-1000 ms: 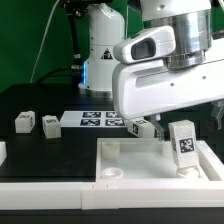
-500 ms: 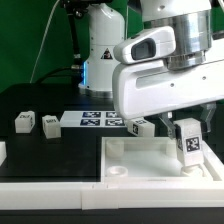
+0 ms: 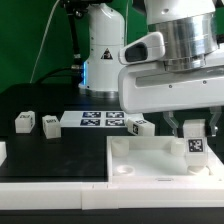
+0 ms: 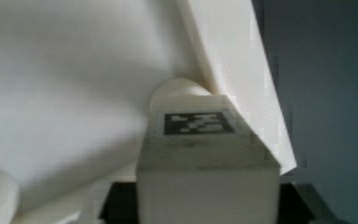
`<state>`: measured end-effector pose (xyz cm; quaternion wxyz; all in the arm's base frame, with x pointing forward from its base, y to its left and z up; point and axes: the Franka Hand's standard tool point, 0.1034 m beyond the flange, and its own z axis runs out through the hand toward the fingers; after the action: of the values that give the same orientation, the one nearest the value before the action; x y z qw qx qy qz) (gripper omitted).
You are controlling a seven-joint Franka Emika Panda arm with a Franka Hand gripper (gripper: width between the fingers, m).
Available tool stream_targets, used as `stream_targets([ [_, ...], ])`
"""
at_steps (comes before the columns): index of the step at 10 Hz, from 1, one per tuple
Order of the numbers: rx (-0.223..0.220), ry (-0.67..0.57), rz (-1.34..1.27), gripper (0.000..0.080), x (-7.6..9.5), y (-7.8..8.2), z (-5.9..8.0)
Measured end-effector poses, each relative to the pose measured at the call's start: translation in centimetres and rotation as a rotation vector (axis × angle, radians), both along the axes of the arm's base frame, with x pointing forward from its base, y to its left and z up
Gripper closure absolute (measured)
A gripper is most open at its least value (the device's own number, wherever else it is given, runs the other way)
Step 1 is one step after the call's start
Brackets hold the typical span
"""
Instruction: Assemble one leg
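Observation:
My gripper (image 3: 197, 133) is shut on the leg (image 3: 196, 147), a small white post with a fiducial tag. It holds the leg upright over the near right corner of the large white panel (image 3: 150, 158). In the wrist view the leg (image 4: 202, 160) stands between my dark fingers (image 4: 126, 203), its rounded end against the panel's raised rim (image 4: 238, 70). Whether the leg's lower end sits in a corner hole is hidden.
Three more small white legs lie on the black table: two at the exterior view's left (image 3: 24, 122) (image 3: 50, 124) and one by the arm (image 3: 141, 127). The marker board (image 3: 95, 119) lies behind them. A white block (image 3: 2, 151) sits at the left edge.
My gripper has moved with the leg toward the exterior view's right. The white panel has shifted to the right along with it.

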<state>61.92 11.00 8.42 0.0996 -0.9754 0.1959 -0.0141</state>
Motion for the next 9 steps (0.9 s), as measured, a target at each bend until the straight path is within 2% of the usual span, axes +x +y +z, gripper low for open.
stream_targets([
  [2,0.009,0.054,-0.367,0.0508,0.20,0.03,-0.02],
  [5,0.020,0.122,-0.751,0.0508,0.16,0.44,-0.07],
  [8,0.018,0.117,-0.735,0.0507,0.16,0.48,-0.10],
  [9,0.018,0.115,-0.723,0.0342,0.14,0.59,-0.08],
])
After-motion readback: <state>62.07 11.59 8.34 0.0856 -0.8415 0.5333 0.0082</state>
